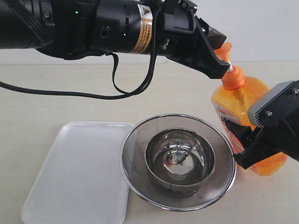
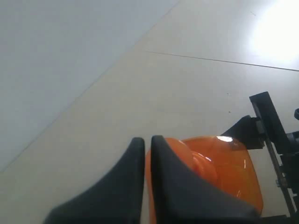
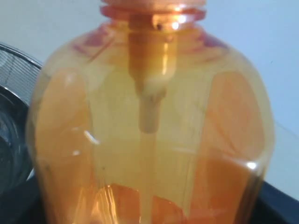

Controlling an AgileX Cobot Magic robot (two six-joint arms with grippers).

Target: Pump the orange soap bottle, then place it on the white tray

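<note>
The orange soap bottle point(image 1: 243, 100) leans at the right of the table, next to the strainer. My right gripper point(image 1: 256, 140) is shut on its body; the translucent body point(image 3: 149, 116) fills the right wrist view, with a black finger point(image 3: 280, 205) at its edge. My left gripper point(image 1: 218, 63) reaches across from the left, its shut fingertips resting on the orange pump head point(image 1: 224, 50), and a bit of white stem shows below. In the left wrist view the left gripper point(image 2: 145, 142) sits over the bottle's orange top point(image 2: 219, 168). The white tray point(image 1: 79, 172) lies empty at front left.
A round steel mesh strainer point(image 1: 135, 154) holding a steel bowl point(image 1: 180, 158) stands between the tray and the bottle, touching the tray's right edge. The left arm's black cable point(image 1: 117, 88) hangs over the table behind them.
</note>
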